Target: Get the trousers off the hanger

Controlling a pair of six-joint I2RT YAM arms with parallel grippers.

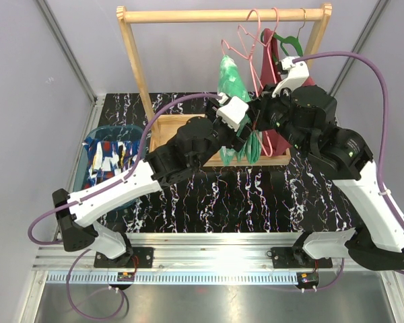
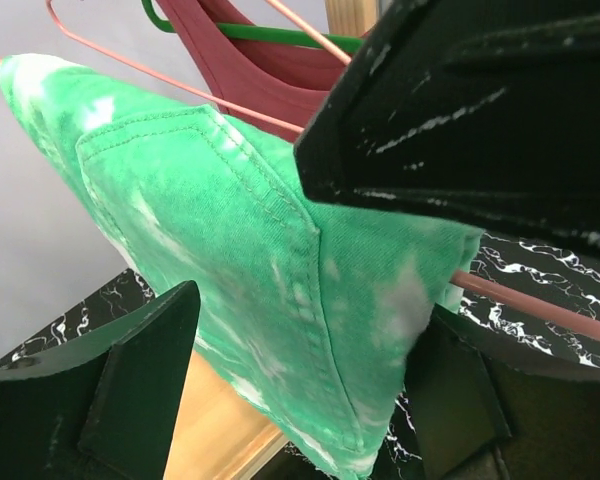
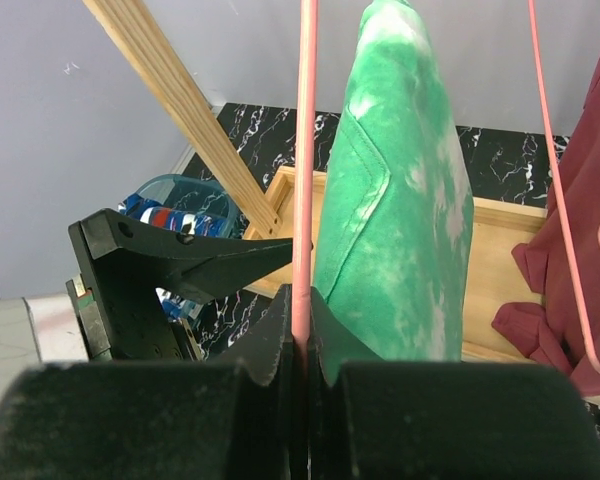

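The mottled green-and-white trousers (image 1: 230,79) hang folded over a pink wire hanger (image 1: 246,48) on the wooden rail. In the left wrist view my left gripper (image 2: 310,335) stands open around the lower fold of these trousers (image 2: 240,230); the right finger (image 2: 460,400) touches the cloth and the left finger (image 2: 130,380) is apart from it. My right gripper (image 3: 302,330) is shut on the hanger's pink wire (image 3: 303,150), just beside the green trousers (image 3: 400,220). The blue patched trousers (image 1: 108,160) lie in a bin at the left.
A maroon tank top (image 1: 273,67) hangs on a green hanger at the right of the rail. The rack's wooden base tray (image 1: 167,131) lies under the clothes and its slanted post (image 3: 180,100) rises at the left. The blue bin (image 1: 114,128) stands left of the tray.
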